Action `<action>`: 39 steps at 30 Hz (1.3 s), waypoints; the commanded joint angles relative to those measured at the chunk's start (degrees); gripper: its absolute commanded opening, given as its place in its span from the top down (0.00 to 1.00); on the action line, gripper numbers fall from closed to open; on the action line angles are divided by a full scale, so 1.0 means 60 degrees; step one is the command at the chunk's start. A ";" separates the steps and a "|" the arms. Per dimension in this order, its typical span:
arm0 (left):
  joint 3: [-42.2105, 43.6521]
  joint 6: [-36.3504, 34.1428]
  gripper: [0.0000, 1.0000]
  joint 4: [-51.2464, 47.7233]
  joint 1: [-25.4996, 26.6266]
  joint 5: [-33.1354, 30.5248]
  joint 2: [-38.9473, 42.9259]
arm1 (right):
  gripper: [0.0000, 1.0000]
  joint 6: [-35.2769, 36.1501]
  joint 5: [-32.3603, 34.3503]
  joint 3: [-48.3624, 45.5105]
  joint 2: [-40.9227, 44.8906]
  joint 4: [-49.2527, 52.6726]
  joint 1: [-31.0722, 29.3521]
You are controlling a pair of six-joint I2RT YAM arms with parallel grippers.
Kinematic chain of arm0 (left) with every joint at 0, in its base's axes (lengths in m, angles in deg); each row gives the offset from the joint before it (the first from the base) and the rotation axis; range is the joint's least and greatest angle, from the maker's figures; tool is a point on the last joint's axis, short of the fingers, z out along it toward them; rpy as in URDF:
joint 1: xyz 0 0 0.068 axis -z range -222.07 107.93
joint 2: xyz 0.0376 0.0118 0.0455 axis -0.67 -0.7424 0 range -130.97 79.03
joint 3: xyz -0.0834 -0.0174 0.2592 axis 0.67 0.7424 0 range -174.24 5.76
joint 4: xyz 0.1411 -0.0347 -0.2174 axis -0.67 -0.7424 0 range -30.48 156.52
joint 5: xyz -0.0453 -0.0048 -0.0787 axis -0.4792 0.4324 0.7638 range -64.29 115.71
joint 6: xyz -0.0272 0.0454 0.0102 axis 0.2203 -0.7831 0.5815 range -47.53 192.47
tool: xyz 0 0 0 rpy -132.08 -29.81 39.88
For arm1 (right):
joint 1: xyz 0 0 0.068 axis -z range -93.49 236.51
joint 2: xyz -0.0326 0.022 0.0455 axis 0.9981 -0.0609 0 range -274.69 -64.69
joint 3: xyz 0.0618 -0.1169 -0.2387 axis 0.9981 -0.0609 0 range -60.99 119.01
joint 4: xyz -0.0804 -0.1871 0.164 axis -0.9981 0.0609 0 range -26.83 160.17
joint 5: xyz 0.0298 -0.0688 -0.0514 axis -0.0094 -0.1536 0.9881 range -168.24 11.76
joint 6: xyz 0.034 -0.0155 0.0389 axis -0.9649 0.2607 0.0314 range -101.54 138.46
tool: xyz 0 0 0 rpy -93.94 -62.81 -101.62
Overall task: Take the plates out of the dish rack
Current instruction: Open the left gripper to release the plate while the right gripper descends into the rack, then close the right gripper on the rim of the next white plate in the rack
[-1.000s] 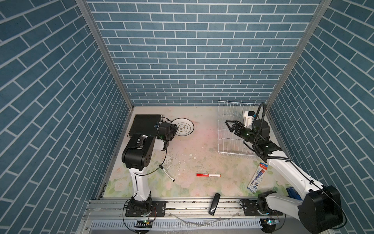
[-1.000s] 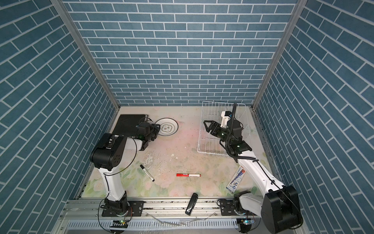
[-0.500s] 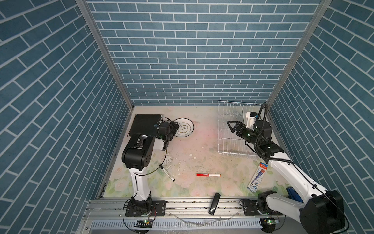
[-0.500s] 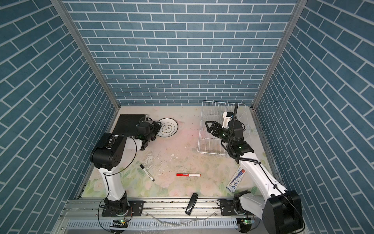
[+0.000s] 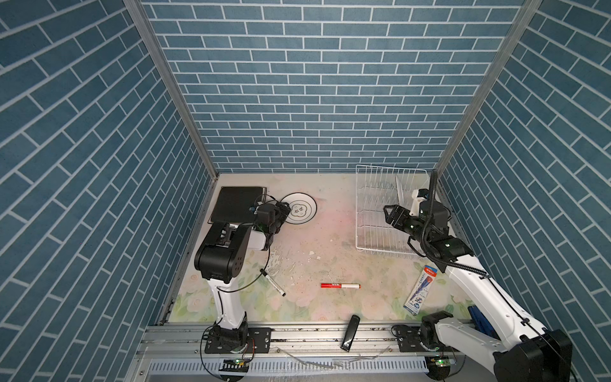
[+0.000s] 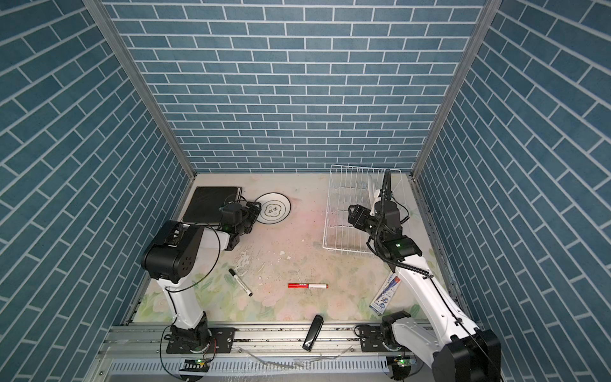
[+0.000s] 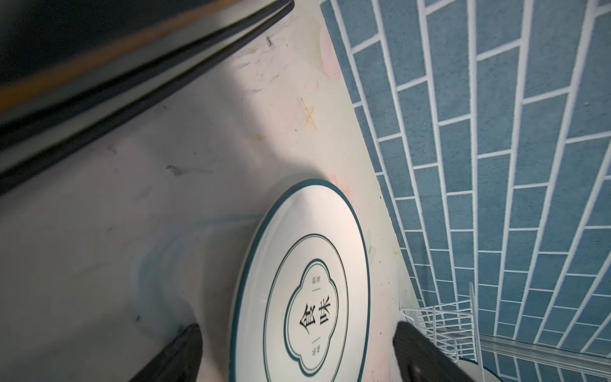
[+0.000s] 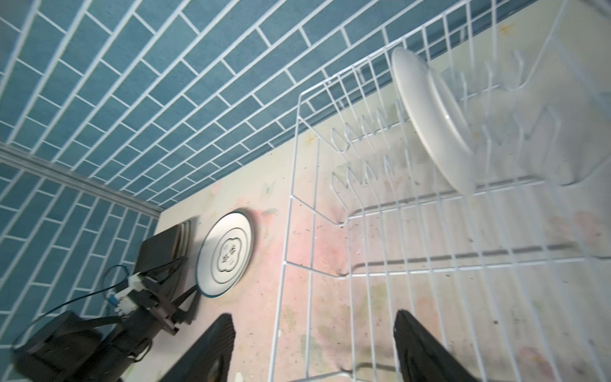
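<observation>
A round white plate with a dark rim and a clover motif lies flat on the table at the back left. My left gripper is open at its edge, one finger on each side and apart from it. A black square plate tops a stack beside it. The white wire dish rack stands at the back right. One white plate stands on edge in it. My right gripper hangs open and empty above the rack's left side.
On the table's front half lie a black marker, a red marker and a packaged pen. A black bar-shaped object rests on the front rail. Blue tiled walls close in the left, back and right sides.
My right gripper has shifted a little to the right over the rack. The left gripper stays by the round plate with its jaws spread wider. The plates have not moved.
</observation>
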 commanded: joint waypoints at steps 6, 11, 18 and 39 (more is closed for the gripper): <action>0.0718 -0.0172 0.07 -0.0542 -0.0010 -0.0054 0.0488 | 0.23 0.1295 0.1597 0.0804 -0.0012 0.0819 0.0029; 0.0946 -0.0217 0.07 -0.0546 -0.0010 0.0060 0.0840 | 0.23 0.1321 0.1732 0.0948 -0.0147 0.0802 0.0024; 0.1215 -0.0456 0.07 -0.0807 0.0012 0.0348 0.1404 | 0.24 0.2242 0.2584 0.1513 -0.0607 0.1271 0.0022; 0.1310 -0.4135 0.04 -0.4845 0.0780 -0.0986 0.5772 | 0.21 0.4455 0.5212 0.5161 -0.5772 0.2495 0.0013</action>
